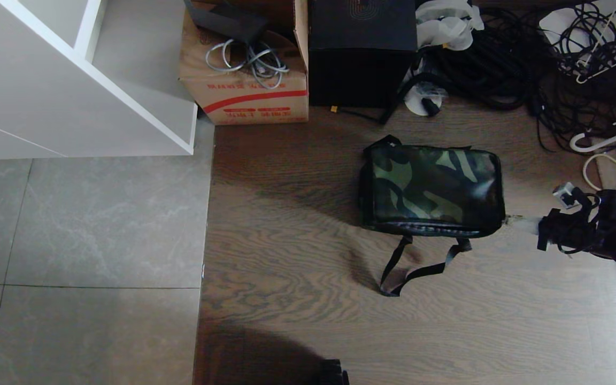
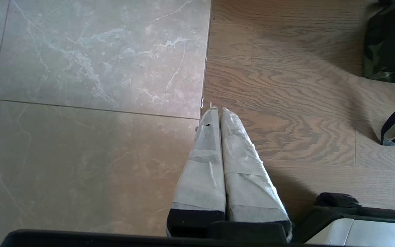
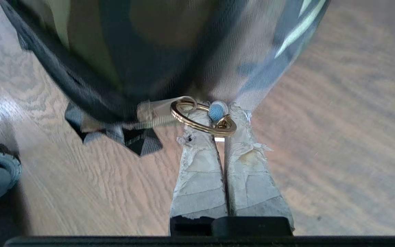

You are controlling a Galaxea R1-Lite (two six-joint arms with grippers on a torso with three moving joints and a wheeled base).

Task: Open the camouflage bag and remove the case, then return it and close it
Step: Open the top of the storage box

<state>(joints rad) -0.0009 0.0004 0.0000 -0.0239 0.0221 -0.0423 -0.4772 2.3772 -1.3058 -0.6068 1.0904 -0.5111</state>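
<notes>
The cardboard box (image 1: 244, 80) at the far side holds grey cables (image 1: 249, 61). The camouflage bag (image 1: 431, 184) lies zipped shut on the wood floor (image 1: 286, 240), long axis left to right. At its right end, the right gripper (image 3: 222, 118) pinches the gold zipper ring (image 3: 202, 120). The left gripper (image 2: 217, 111) hangs closed, empty, left of the bag.

Wood floor (image 1: 297, 240) meets grey tile (image 1: 83, 230); white shelving (image 1: 72, 80), cardboard box (image 1: 249, 85), cable tangle (image 1: 527, 59) behind.

Camouflage bag (image 1: 433, 184) apparently closed, on floor.
</notes>
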